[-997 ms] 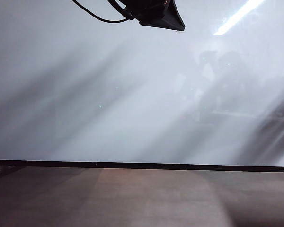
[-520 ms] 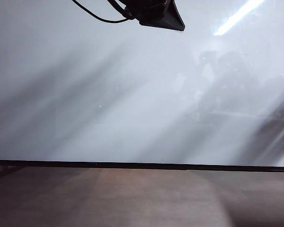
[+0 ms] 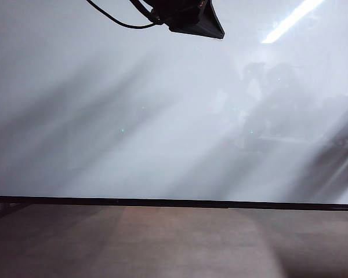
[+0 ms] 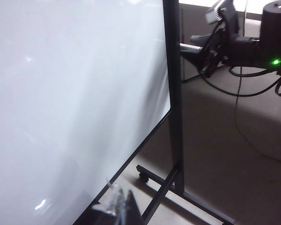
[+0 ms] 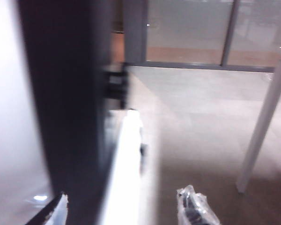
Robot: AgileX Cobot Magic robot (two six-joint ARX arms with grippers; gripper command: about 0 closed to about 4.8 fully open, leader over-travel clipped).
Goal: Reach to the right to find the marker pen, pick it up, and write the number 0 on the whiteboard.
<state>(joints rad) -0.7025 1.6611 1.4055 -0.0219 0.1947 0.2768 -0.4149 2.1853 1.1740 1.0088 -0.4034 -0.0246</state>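
Jaws of the right gripper stood apart with something between them, its two clear-wrapped fingertips showing at the lower edge of the blurred right wrist view, one beside the dark upright post of the board's stand and the other out over the pale floor. Between them ran a long white blurred strip alongside the post; what it was could not be told. Jaws of the left gripper were only partly in view, a clear fingertip and a dark one close together near the lower frame of the large glossy white whiteboard with a thin black frame, and they were closed. In the left wrist view a black robot arm with a green light reached near the black wheeled stand at the board's far edge. In the exterior view the whiteboard filled nearly the whole picture, carrying grey reflections and one bright streak, with a black device and cable at the top edge. The marker pen showed in no view, and no written mark could be seen on the board.
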